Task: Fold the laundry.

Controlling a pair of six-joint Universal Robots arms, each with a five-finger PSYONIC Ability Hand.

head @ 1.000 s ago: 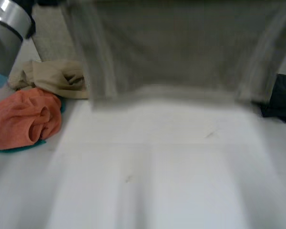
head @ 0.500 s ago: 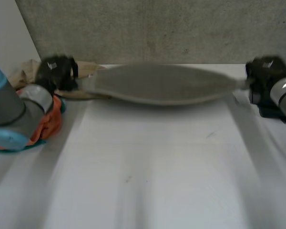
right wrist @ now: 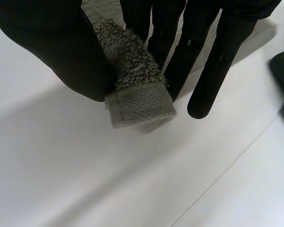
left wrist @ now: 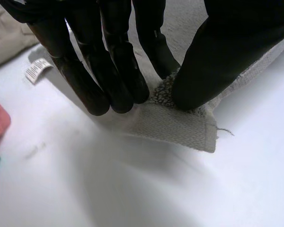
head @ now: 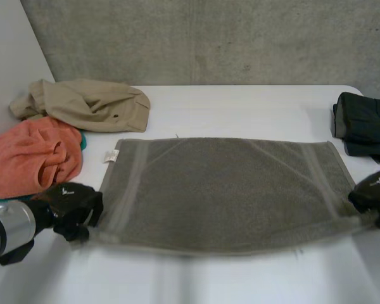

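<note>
Change from half a second ago: the grey towel (head: 228, 190) was stretched in the air between the hands over the far side of the white table (head: 240, 104). It now lies spread flat in the middle, long side across, and both hands have come to its near corners.
Left hand (head: 73, 206): at the towel's near left corner, thumb pinching the corner against one finger, the other fingers straight on the cloth beside it.
Right hand (head: 375, 193): at the near right corner, thumb and fingers closed on a bunched fold of the hem.
Hard to make out: the right hand is partly cut off at the head view's edge. A teal cloth (head: 83, 140) is mostly hidden under the orange one.
Towel's label (head: 110, 156): at the far left corner, lying on the table.
Around: a beige garment (head: 88, 104) and a crumpled orange cloth (head: 28, 155) lie left of the towel. A dark folded garment (head: 364, 123) lies at the far right. A concrete wall (head: 209, 38) stands behind.
</note>
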